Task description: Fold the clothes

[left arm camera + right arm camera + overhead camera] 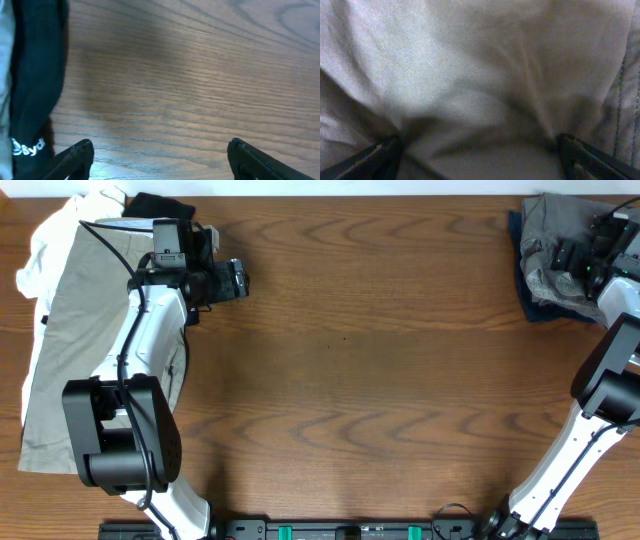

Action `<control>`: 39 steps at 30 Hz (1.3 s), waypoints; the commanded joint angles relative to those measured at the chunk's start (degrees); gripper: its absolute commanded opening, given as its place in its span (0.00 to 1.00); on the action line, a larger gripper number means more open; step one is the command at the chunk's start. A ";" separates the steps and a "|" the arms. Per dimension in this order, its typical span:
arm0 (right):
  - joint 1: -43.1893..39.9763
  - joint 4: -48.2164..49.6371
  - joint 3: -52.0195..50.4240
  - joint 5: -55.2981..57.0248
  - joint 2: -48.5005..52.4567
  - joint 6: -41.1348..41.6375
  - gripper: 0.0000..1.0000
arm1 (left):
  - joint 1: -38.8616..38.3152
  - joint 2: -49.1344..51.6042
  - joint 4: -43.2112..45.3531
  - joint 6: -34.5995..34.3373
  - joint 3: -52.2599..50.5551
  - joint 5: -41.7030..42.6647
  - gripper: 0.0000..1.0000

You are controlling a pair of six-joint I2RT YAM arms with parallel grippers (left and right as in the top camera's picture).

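Mid-grey shorts [548,235] lie crumpled at the far right on a navy piece [530,308]. My right gripper [572,254] is pressed down into them. In the right wrist view the grey cloth [470,65] fills the frame, and my right gripper [480,150] is open with its fingers wide apart and a fold of cloth bunched between them. Khaki-beige shorts [70,340] lie flat at the left, partly under my left arm, with a white piece [48,242] and a black piece [162,204] beside them. My left gripper [238,278] is open and empty over bare wood [162,150], right of the black piece [35,75].
The wooden table [380,380] stretches between the two piles. The left arm's base and links [120,430] stand over the khaki shorts. The right arm [600,390] rises along the right edge. The black piece carries white lettering [27,146].
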 commanded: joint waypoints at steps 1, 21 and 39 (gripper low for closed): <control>-0.15 -2.23 -1.51 -3.96 1.60 -1.42 0.99 | 0.15 0.72 -0.15 -0.02 1.01 -2.23 0.88; 6.47 -21.27 -1.51 -29.92 -43.76 1.01 0.99 | 0.13 0.72 -0.17 -0.02 1.01 -2.21 0.98; 25.11 -26.71 -1.51 -42.05 -61.40 0.96 0.99 | 0.15 0.72 -0.17 -0.02 1.01 -2.21 0.98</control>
